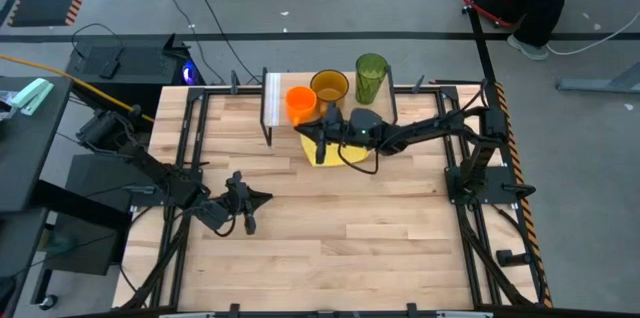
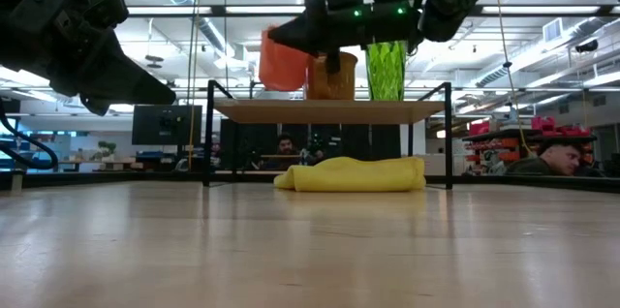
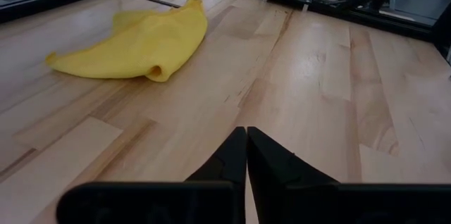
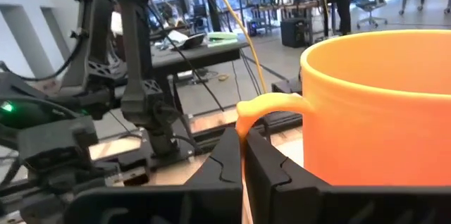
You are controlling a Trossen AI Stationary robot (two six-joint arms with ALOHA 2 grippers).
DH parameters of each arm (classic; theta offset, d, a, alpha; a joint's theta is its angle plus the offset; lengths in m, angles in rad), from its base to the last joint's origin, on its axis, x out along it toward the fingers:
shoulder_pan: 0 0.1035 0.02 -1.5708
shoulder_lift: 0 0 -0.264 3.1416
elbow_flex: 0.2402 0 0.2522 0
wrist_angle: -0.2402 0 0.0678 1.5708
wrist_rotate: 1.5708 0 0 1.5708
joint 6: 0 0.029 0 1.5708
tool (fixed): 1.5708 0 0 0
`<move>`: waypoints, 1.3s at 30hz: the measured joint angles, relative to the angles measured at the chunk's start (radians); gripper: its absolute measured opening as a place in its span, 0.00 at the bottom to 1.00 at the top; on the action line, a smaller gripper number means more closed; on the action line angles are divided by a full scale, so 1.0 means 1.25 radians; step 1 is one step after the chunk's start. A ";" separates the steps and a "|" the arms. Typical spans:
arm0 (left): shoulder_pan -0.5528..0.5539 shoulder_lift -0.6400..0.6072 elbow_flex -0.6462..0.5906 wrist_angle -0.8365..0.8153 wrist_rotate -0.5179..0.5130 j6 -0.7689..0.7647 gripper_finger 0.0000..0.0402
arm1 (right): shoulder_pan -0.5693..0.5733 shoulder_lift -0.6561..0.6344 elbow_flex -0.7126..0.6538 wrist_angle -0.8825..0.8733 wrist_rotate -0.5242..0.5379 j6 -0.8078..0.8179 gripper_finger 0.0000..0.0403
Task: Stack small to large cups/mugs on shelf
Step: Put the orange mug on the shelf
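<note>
A small orange mug (image 1: 299,102) hangs in my right gripper (image 1: 310,126), just above the shelf's left part, tilted in the low view (image 2: 284,60). The amber-yellow mug (image 2: 334,77) and the tall green tumbler (image 2: 386,70) stand on their bases on the shelf's wooden top board (image 2: 329,111). My left gripper (image 1: 262,196) is shut and empty, above the table's left middle, pointing right, with the yellow cloth (image 3: 134,44) off to its left. The cloth lies on the table under the shelf (image 2: 354,174). My right gripper pinches the orange mug's handle (image 4: 262,108) between its two shut fingers (image 4: 224,159). The fingers come roughly level from the table's right side. The mug is lifted clear of the shelf board (image 2: 281,105) and tilted, its open mouth still facing mostly up.
The shelf stands on thin black legs (image 2: 207,134) at the table's far middle. A black metal frame (image 1: 470,173) runs round the slatted tabletop. People sit in the room behind the table (image 2: 547,158). Bare tabletop (image 1: 340,248) lies toward the near edge.
</note>
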 joint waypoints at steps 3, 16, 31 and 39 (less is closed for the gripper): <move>0.000 0.000 0.000 0.000 0.000 0.001 0.06 | 0.003 0.000 0.027 -0.026 -0.011 -0.020 0.00; 0.000 0.000 0.000 -0.001 -0.001 0.005 0.04 | 0.012 0.119 0.147 -0.077 -0.039 -0.023 0.00; 0.000 0.000 0.000 -0.020 0.000 -0.015 0.07 | 0.039 0.167 0.205 -0.100 0.055 -0.075 0.00; 0.000 0.000 0.000 -0.019 0.000 -0.020 0.04 | 0.032 0.162 0.205 -0.111 0.071 -0.063 0.00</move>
